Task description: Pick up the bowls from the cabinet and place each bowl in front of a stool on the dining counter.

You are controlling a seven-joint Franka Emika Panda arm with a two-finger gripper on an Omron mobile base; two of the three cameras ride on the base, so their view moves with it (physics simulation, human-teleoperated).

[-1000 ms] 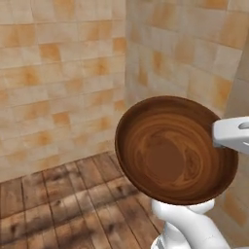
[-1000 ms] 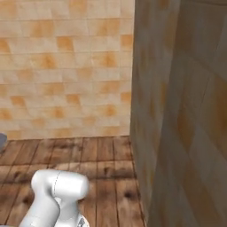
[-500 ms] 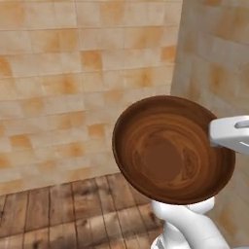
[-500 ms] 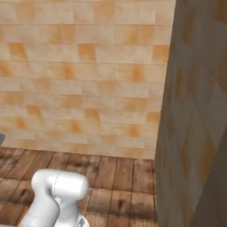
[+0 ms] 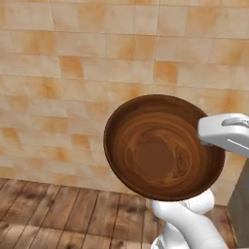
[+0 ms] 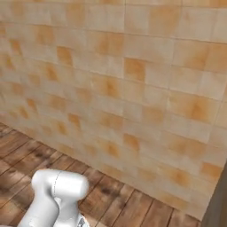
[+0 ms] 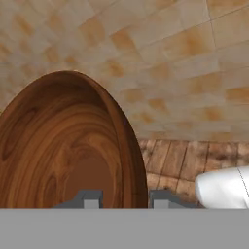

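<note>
The round, deep bowl of dark brown swirled wood hangs in the air, tipped on edge with its hollow facing the base, against the tan tiled wall. My gripper is clamped on its rim, one fingertip inside, one outside. A grip this thin may let the bowl slip or swing down toward the plank floor.
</note>
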